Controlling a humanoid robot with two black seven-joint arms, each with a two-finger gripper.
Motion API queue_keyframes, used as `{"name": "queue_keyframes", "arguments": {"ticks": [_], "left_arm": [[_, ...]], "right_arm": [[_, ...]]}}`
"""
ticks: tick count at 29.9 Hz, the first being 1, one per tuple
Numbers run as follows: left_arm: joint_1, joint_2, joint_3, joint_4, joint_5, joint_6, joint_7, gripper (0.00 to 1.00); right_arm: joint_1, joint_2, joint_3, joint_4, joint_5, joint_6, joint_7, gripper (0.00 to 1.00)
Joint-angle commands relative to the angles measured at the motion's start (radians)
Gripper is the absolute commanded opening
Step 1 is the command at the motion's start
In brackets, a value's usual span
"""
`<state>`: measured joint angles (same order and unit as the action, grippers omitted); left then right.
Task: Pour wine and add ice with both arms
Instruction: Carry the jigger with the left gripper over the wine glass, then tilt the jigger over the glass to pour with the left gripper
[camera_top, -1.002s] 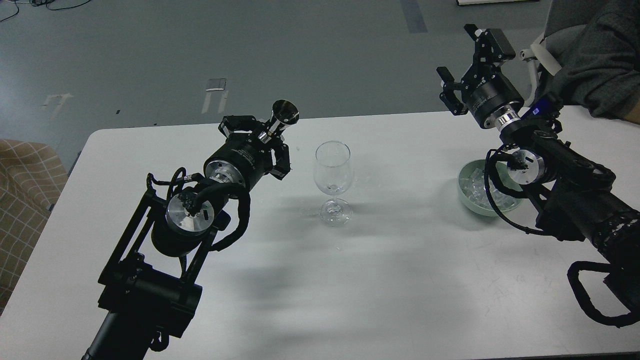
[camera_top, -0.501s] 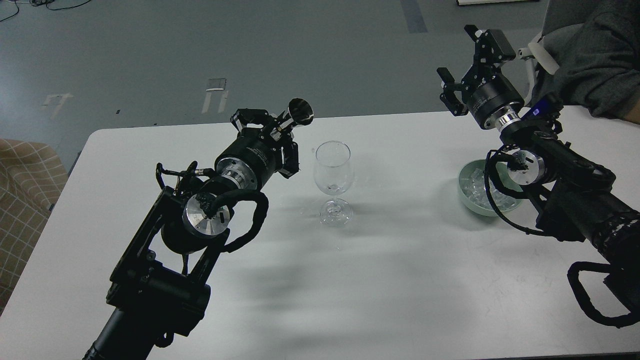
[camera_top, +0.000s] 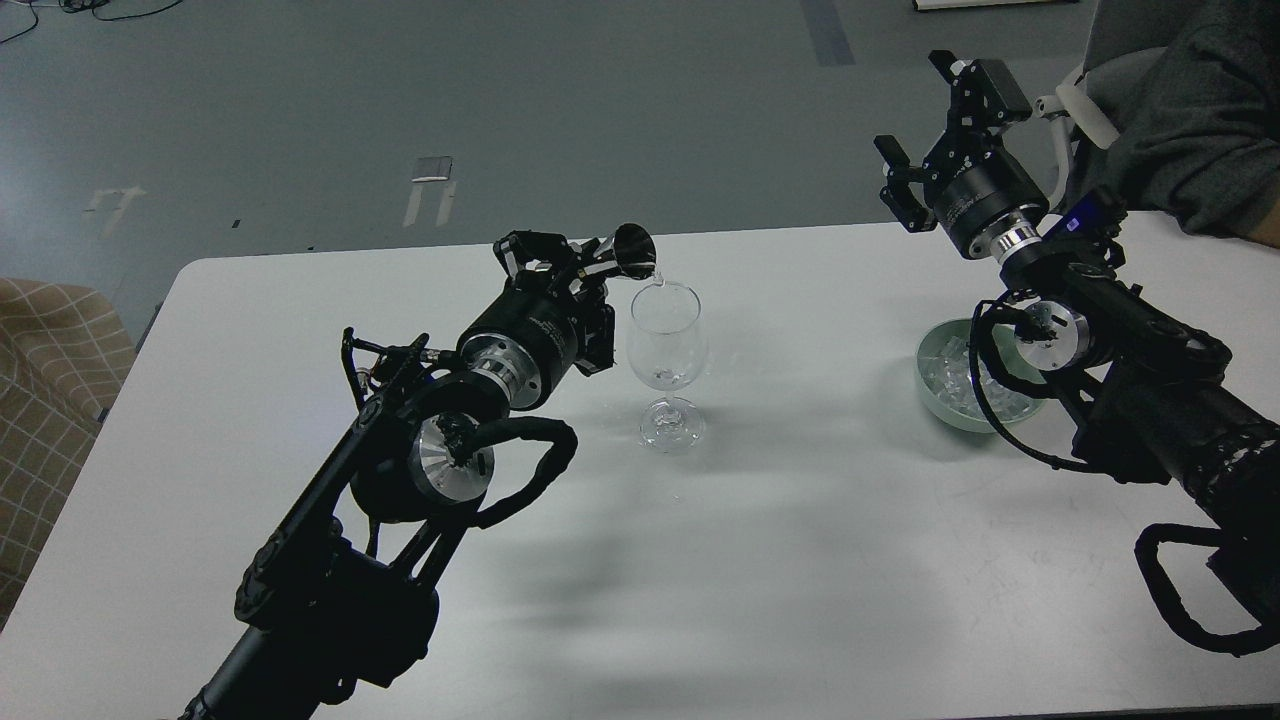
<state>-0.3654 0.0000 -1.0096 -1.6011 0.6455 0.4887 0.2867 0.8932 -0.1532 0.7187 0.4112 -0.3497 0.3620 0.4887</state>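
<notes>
A clear stemmed wine glass (camera_top: 665, 345) stands upright mid-table with a little clear wine (camera_top: 664, 377) in its bowl. My left gripper (camera_top: 572, 272) is shut on a small steel measuring cup (camera_top: 632, 253), tilted on its side with its mouth at the glass's left rim. My right gripper (camera_top: 932, 135) is open and empty, raised above the table's far right edge. A pale green bowl (camera_top: 938, 392) holds clear ice (camera_top: 950, 368) cubes, partly hidden by my right arm.
A person's grey-sleeved arm (camera_top: 1190, 120) rests at the far right corner, close to my right gripper. The white table (camera_top: 800, 550) ends at its far edge just behind the glass. A checked cloth seat (camera_top: 50, 370) stands left of the table.
My left arm has moved right and forward with the steel cup, tipping it from already tilted to lying over the glass's rim. The right arm has not moved.
</notes>
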Motion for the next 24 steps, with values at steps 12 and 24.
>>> {"name": "queue_keyframes", "arguments": {"ticks": [12, 24], "left_arm": [[-0.003, 0.000, 0.034, 0.006, 0.203, 0.000, 0.006, 0.00], [-0.009, 0.000, 0.036, 0.006, 0.350, 0.000, 0.026, 0.00]], "right_arm": [[-0.002, 0.000, -0.001, 0.000, 0.000, 0.000, 0.000, 1.00], [-0.002, 0.000, 0.001, 0.000, 0.000, -0.002, 0.000, 1.00]]}}
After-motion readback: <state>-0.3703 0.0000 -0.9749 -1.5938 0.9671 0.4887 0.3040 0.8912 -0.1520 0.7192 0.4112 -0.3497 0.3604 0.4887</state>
